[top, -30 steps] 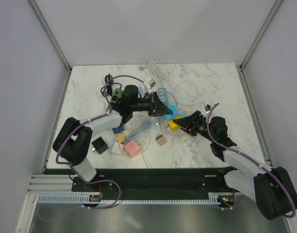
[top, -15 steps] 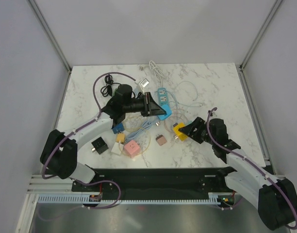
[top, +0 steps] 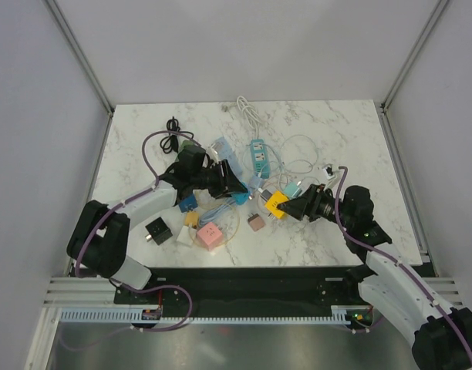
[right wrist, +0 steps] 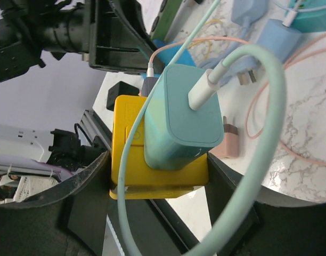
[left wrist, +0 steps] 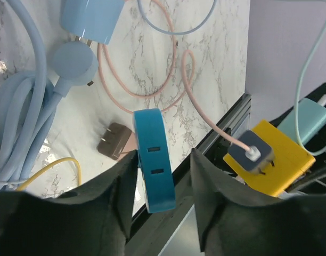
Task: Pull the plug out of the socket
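Both reaching inward: right pincer [top: 291, 206] grips yellow socket [right wrist: 125, 122] (teal plug [right wrist: 179, 117] seated), left pincer [left wrist: 163, 160] ajar.

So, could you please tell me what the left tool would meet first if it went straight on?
The blue adapter sits right between the left tool's fingers, so it would likely meet that first; depth beyond it is unclear.

The marble-look table [top: 352, 131] is glossy; the yellow socket [right wrist: 128, 114] smooth plastic; the teal plug [right wrist: 179, 117] matt plastic.
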You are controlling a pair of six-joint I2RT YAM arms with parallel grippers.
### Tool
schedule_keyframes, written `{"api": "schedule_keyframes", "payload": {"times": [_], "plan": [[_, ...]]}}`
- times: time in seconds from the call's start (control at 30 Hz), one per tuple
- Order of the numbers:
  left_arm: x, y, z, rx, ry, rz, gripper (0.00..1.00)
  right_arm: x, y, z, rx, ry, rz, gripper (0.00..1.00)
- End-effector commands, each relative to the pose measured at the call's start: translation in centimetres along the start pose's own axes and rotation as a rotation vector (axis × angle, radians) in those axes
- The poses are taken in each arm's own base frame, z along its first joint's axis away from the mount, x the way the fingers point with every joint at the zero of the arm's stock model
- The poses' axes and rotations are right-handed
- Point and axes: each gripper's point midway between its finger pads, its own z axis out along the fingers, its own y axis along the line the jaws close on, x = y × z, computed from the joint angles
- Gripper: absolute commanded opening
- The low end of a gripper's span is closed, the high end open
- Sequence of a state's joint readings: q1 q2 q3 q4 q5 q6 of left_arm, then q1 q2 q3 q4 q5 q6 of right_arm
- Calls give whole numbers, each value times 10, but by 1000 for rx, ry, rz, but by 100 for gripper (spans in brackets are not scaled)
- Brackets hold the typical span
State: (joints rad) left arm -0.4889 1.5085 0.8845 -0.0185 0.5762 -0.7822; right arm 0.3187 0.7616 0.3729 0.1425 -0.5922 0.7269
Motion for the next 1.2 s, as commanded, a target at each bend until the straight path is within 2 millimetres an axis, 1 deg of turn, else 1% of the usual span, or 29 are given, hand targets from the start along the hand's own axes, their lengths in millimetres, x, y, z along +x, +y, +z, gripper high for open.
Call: {"api": "schedule_keyframes", "payload": {"times": [0.0, 0.03, 0.13, 0.23, 0.27, 0.3, 0.33, 0.37, 0.4, 0.43, 0.47, 0.5, 0.53, 0.57, 0.6, 0.73, 0.83, 0.87, 0.9, 1.07, 1.17], "plan": [[-6, 4, -3, -11, -31, 37, 53, -16, 41, -7, -174, -35, -158, 0], [-7, 3, -4, -10, -36, 39, 61, -17, 40, -7, -172, -36, -165, 0], [-9, -8, -15, 19, -64, 72, 73, -19, 40, -6, -168, -39, -157, 0], [-9, -22, -25, 60, -70, 104, 79, -24, 44, -3, -185, -62, -138, 0], [-6, -27, -27, 84, -58, 112, 79, -26, 45, -2, -189, -67, -113, 0], [-10, -40, -31, 134, -79, 141, 80, -29, 46, 0, -196, -75, -109, 0], [-10, -46, -33, 161, -80, 149, 79, -31, 47, 0, -204, -80, -101, 0], [-3, -49, -36, 195, -61, 144, 79, -33, 51, 2, -223, -86, -83, 0], [-8, -63, -39, 259, -91, 154, 80, -33, 52, 3, -233, -88, -76, 0], [1, -67, -43, 301, -74, 148, 80, -34, 54, 3, -248, -89, -65, 0], [2, -73, -46, 339, -81, 150, 80, -33, 55, 3, -258, -90, -59, 0], [3, -79, -49, 372, -77, 112, 80, -36, 58, 4, -274, -96, -43, 0], [-1, -90, -54, 429, -112, 141, 80, -35, 60, 3, -291, -94, -36, 0], [4, -88, -54, 441, -105, 127, 81, -34, 60, 3, -301, -96, -25, 0], [4, -91, -55, 452, -110, 111, 81, -37, 66, 3, -329, -108, -4, 0], [3, -97, -58, 464, -153, 134, 81, -38, 74, 0, -381, -115, 37, 0], [2, -107, -58, 488, -170, 149, 81, -37, 75, 0, -396, -116, 46, 0], [1, -114, -58, 503, -170, 160, 81, -38, 75, -1, -397, -119, 46, 0], [2, -114, -54, 501, -158, 152, 81, -38, 76, -1, -398, -117, 47, 0], [5, -125, -45, 546, -133, 130, 75, -38, 77, -3, -404, -120, 50, 0], [5, -130, -41, 569, -123, 101, 70, -37, 78, -4, -405, -120, 52, 0]]}}
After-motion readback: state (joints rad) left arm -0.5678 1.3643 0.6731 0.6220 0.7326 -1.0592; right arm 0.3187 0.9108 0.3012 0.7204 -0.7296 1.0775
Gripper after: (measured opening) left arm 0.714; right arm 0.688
